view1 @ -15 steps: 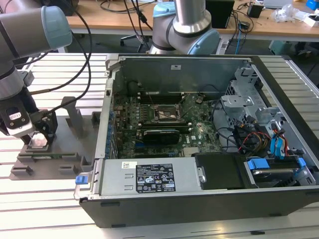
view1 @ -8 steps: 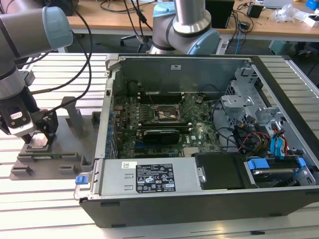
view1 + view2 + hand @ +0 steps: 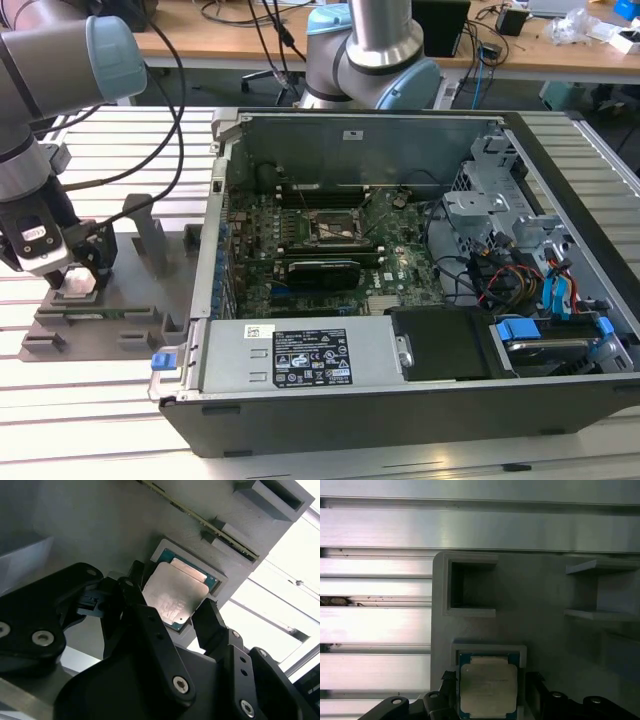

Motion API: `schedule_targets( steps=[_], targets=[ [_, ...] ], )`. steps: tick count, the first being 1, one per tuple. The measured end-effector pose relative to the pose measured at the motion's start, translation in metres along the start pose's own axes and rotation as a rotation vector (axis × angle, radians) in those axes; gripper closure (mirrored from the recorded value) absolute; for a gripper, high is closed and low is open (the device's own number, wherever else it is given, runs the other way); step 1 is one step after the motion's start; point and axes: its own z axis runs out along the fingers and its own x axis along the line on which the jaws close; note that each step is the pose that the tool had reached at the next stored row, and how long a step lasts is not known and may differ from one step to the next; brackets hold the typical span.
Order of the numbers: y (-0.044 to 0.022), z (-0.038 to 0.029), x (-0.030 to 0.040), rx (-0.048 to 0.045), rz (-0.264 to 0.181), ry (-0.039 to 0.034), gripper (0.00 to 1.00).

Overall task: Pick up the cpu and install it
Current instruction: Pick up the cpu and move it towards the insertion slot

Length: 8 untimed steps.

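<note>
Gripper [image 3: 172, 594] hanging directly over the cpu [image 3: 487, 686] in its grey holder [image 3: 545, 605].
Jaws standing open, one either side of it, gripping nothing.

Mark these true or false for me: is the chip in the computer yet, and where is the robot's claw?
1. The cpu lies in a recess of the gray holder. True.
2. The cpu sits in the socket inside the case. False: it is in the holder, outside the case.
3. The gripper is down at the cpu. True.
4. The case is closed. False: its side is open and the motherboard shows.
5. The holder stands to the exterior view's right of the case. False: it stands to the exterior view's left.
</note>
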Motion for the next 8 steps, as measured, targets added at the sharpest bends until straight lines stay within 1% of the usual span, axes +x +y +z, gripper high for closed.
schedule_targets(
  steps=[4, 5, 6, 7, 8],
  targets=[
    [0.0000, 0.0000, 0.0000, 0.0000, 0.000, 0.0001, 0.35],
    [0.0000, 0.0000, 0.0000, 0.0001, 0.000, 0.0000, 0.42],
    [0.0000, 0.0000, 0.0000, 0.0001, 0.000, 0.0001, 0.42],
    [0.0000, 0.0001, 0.0000, 0.0001, 0.000, 0.0001, 0.45],
    [0.0000, 0.0001, 0.0000, 0.0001, 0.000, 0.0000, 0.45]
  ],
)
